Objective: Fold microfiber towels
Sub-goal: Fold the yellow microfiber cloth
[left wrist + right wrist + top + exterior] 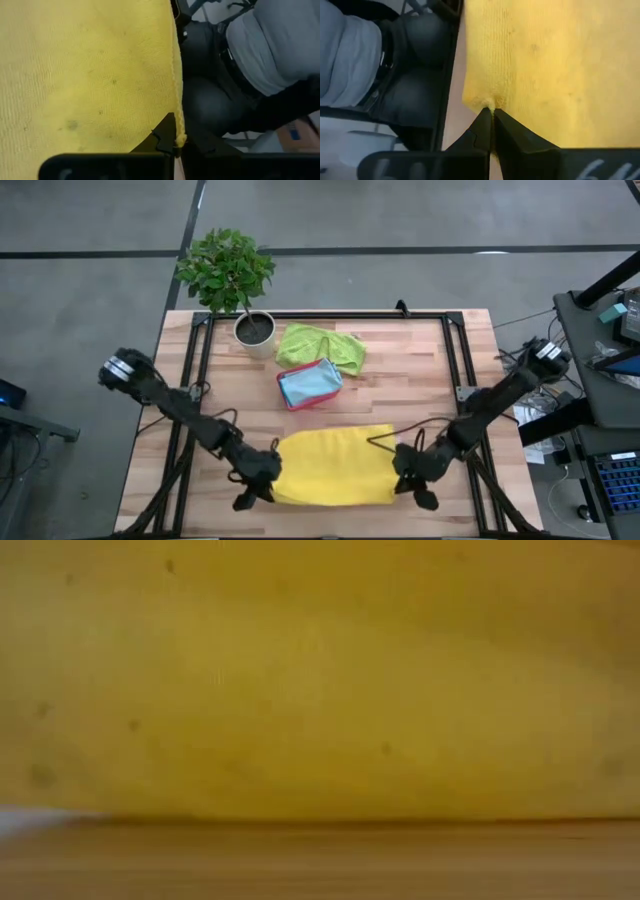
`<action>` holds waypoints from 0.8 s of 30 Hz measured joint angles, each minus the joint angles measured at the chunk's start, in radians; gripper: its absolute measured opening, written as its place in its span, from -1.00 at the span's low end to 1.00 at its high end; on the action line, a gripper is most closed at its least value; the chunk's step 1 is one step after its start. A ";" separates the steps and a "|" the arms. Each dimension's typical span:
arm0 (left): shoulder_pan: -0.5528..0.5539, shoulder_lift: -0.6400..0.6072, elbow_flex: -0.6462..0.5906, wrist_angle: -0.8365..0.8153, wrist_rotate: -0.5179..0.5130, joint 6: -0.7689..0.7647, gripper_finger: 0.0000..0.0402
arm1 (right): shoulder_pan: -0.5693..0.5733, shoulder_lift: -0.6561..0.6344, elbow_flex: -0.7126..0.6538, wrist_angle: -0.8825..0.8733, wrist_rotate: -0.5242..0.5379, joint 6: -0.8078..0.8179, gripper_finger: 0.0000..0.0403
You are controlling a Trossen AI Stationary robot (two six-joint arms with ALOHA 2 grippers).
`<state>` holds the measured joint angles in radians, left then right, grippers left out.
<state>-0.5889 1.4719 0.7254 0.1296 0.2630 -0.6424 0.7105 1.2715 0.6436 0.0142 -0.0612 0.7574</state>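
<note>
We see yellow towel (335, 465) at near table edge, mid-fold. Left gripper (256, 485) and right gripper (414, 483) each pinched tight on near corner. Lime towel (320, 346) crumpled at far side, unfolded; blue towel (310, 382) lies in pink tray (287, 398).

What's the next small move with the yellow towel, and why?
Probably carry both pinched near corners toward the far edge to fold it in half: the left gripper and right gripper are each shut on a corner of the yellow towel, whose held edge is lifted off the table.
</note>
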 joint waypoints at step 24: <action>0.101 -0.148 0.053 -0.337 -0.097 0.040 -1.00 | 0.003 -0.280 0.001 -0.420 0.459 0.023 -0.96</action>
<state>-0.4878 1.3243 0.7780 -0.2076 0.1660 -0.6021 0.7133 0.9917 0.6443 -0.4057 0.3976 0.7807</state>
